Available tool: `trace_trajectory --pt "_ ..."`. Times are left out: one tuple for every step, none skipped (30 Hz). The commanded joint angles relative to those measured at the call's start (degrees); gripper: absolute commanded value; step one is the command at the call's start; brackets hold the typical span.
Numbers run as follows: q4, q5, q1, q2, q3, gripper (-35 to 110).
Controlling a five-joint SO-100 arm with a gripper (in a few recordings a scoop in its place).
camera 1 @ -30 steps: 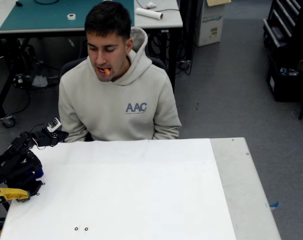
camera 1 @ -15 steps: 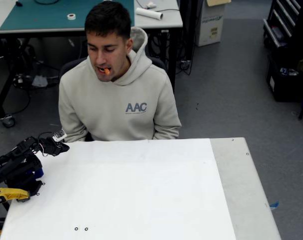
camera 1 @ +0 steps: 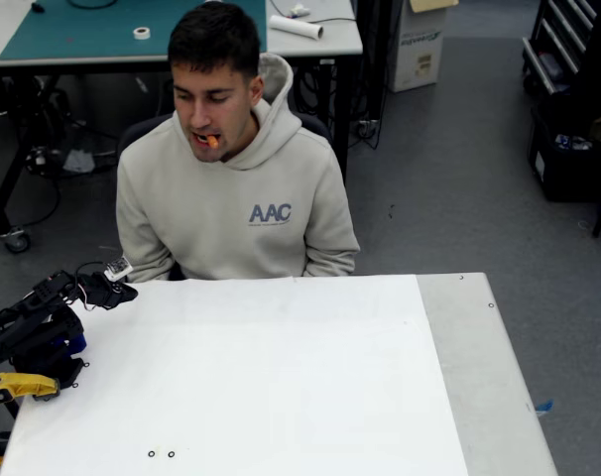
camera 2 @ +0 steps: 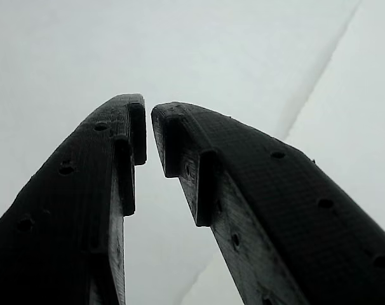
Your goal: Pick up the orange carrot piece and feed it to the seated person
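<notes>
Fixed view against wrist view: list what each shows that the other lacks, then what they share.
Fixed view alone: the seated person with the orange carrot piece at his mouth, the grey floor, and the arm folded at the table's left edge. Wrist view alone: the two black fingers close up, a narrow gap between their tips, nothing held. Both: the gripper and the white table.

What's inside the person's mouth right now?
The orange carrot piece sits between the seated person's lips, one end showing. How far in it goes is hidden. The gripper holds nothing.
</notes>
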Motion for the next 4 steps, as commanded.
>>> trace_trajectory --pt "0.1 0.4 -0.2 0.1 -0.6 -2" --pt "0.1 0.4 -0.2 0.1 -0.6 -2" --pt "0.1 0.4 -0.2 0.1 -0.6 -2" --pt "0.1 0.4 -0.2 0.1 -0.6 -2"
